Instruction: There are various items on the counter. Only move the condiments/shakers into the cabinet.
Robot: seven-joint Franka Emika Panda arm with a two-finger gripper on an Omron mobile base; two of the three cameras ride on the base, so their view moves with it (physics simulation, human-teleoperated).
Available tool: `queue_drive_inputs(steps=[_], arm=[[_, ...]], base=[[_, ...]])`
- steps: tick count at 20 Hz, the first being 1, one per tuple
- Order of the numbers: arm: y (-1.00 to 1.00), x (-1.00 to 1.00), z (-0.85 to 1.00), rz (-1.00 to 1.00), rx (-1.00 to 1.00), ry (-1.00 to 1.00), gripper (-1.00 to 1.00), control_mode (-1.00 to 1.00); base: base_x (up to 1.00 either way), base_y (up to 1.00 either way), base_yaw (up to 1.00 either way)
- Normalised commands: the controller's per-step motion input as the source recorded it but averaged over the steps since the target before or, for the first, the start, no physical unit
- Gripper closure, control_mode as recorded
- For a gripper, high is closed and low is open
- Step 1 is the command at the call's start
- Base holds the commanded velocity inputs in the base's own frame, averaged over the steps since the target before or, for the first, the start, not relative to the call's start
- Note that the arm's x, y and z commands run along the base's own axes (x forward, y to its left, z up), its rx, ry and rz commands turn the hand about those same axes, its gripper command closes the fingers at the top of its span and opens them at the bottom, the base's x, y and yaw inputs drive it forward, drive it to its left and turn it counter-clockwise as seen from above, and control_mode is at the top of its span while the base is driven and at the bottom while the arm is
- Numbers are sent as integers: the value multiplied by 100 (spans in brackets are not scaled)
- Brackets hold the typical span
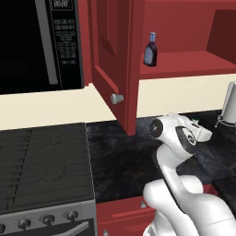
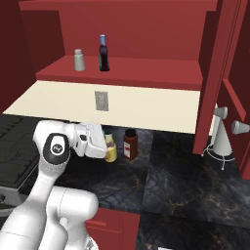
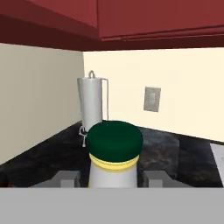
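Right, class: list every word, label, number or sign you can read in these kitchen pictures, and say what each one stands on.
None can be read.
Black microwave display: pale digits, too blurred to read.
Microwave keypad: rows of small marks, too small to read.
Dark purple bottle with blue cap on the red cabinet shelf: no legible label.
Small red-brown bottle on the black marbled counter: pale label patch, unreadable.

Two base views from behind, both facing cabinet (image 1: 115, 55) and counter (image 2: 185, 176); hand view close along counter

Microwave (image 1: 39, 44) — stove (image 1: 44, 168) — paper-towel holder (image 2: 220, 138)
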Motion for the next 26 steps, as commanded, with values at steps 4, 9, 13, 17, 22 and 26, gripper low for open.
queue_drive_inputs(steps=[4, 9, 13, 17, 22, 26], arm=[[-25, -49, 100, 31, 1, 3, 100, -100], [-7, -8, 100, 31, 9, 5, 100, -100], [0, 0, 100, 27, 10, 1, 100, -100], [0, 1, 100, 23, 11, 0, 100, -100], [0, 20, 93, 15, 10, 0, 100, -100], [0, 14, 72, 11, 4, -2, 100, -100]], base=[[0, 0, 0], [0, 0, 0], [0, 0, 0], [0, 0, 0], [0, 0, 0], [0, 0, 0]])
